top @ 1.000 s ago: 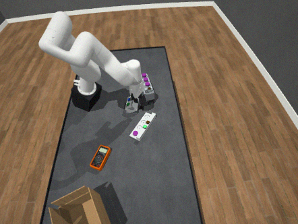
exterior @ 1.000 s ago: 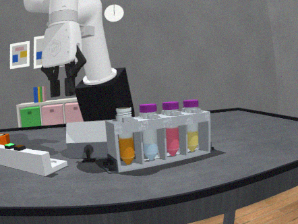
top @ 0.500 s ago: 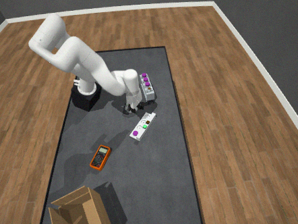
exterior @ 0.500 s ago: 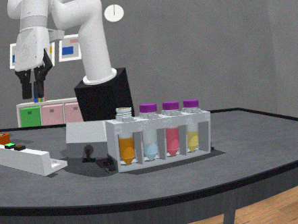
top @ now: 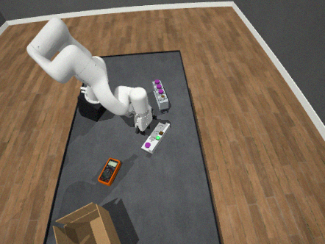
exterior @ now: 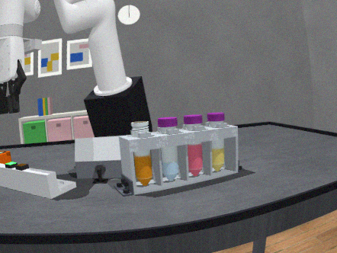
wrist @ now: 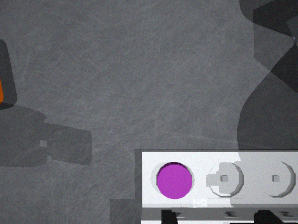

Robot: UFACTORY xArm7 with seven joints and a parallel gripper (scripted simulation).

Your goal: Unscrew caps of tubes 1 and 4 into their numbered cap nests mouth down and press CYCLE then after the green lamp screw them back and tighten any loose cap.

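Note:
The decapping station [top: 163, 103] [exterior: 229, 146] holds four tubes. Three carry purple caps [top: 159, 86] [exterior: 193, 119]. The end tube [top: 162, 97] [exterior: 139, 127], with orange liquid, stands open. Its purple cap [top: 147, 145] [wrist: 174, 180] lies flat in the end nest of the white cap tray [top: 164, 129] [exterior: 34, 183] [wrist: 200, 160]. The two nests beside it, seen in the wrist view, are empty. The tray's green lamp [top: 158, 137] [exterior: 11, 164] is lit. My gripper [top: 140, 129] [exterior: 9, 107] [wrist: 215, 218] is open and empty. It hangs above the mat just beside the tray, near the empty nests.
The grey key housing [exterior: 97, 152] sits between tray and station; the arm hides it in the top view. An orange multimeter [top: 109, 171] [wrist: 1, 92] lies beyond the tray's cap end. An open cardboard box [top: 86, 225] stands at the mat's near corner.

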